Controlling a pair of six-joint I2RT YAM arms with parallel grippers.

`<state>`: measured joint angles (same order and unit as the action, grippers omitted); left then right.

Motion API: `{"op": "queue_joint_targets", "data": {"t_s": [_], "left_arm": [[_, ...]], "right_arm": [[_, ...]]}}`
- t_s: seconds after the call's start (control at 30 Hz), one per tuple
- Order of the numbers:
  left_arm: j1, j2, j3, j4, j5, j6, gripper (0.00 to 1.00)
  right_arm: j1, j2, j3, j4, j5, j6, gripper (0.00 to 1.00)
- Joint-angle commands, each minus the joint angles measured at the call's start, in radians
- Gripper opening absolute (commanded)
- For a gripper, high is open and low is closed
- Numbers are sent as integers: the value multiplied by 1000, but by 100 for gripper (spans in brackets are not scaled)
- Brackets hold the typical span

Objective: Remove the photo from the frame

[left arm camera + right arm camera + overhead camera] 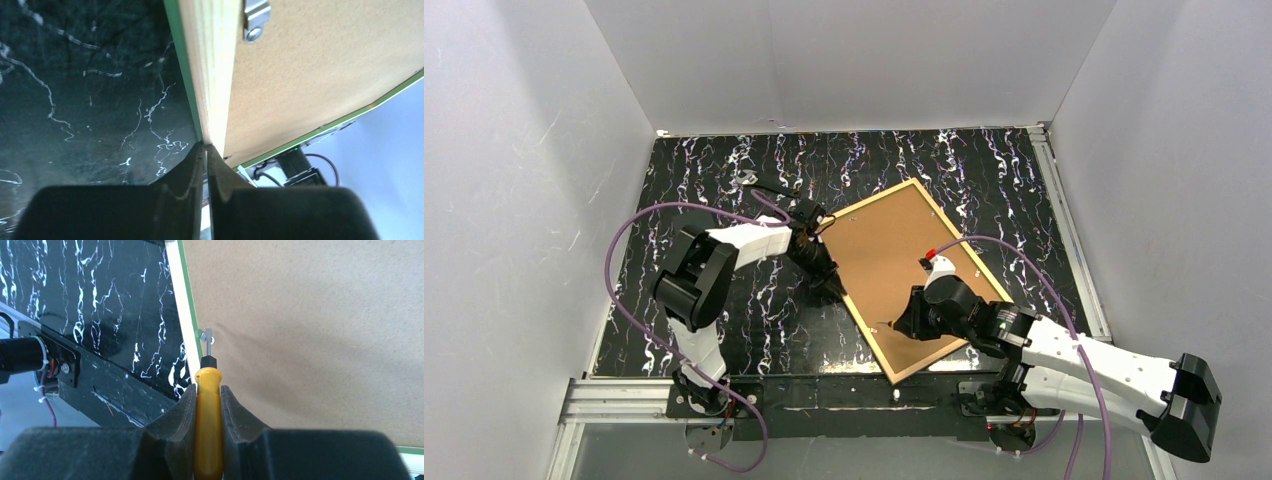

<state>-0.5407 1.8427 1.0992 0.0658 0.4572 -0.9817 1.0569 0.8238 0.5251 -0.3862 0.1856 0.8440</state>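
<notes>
While the left claw (205, 148) is clenched down to a thin slit at the left long rim of the frame (210, 75), its tips seeming to nip the green lip and pale wood edge, the frame itself lies face down and askew on the bench (764, 330). It sits a little right of the middle, with one corner pointing toward the far edge and another close to the near edge. The brown backing board (904, 250) fills it and faces up, with a metal clip (255, 20) sitting on it just inside the rim. The photo is not in sight and, I judge, lies beneath that board. Over the near part of the board, the right claw (207, 390) grasps a yellow-handled screwdriver (207, 410), whose blade reaches a small metal tab (208, 335) just inside the rim. The step in hand looks to be freeing the tabs that pin the board. To do it well, the left claw should only steady the rim, holding it down rather than lifting it. The blade should go in flat under the tab and swing it off the board with a small, slow motion. It must not dig into the board, since the print probably lies right below. The board should come up only once every tab is clear.
</notes>
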Motion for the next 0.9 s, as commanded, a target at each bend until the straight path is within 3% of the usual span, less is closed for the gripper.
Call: {"op": "queue_joint_targets", "data": {"t_s": [0.0, 0.3, 0.57, 0.87], "left_arm": [[15, 85, 122, -267, -63, 154, 0], [53, 236, 385, -525, -47, 411, 0], [59, 239, 346, -456, -21, 375, 0], [59, 236, 260, -379, 26, 289, 0]], "right_arm": [[56, 36, 22, -4, 63, 19, 1], [113, 176, 115, -20, 111, 8, 1], [153, 337, 207, -20, 138, 5, 1], [161, 387, 264, -48, 333, 57, 1]]}}
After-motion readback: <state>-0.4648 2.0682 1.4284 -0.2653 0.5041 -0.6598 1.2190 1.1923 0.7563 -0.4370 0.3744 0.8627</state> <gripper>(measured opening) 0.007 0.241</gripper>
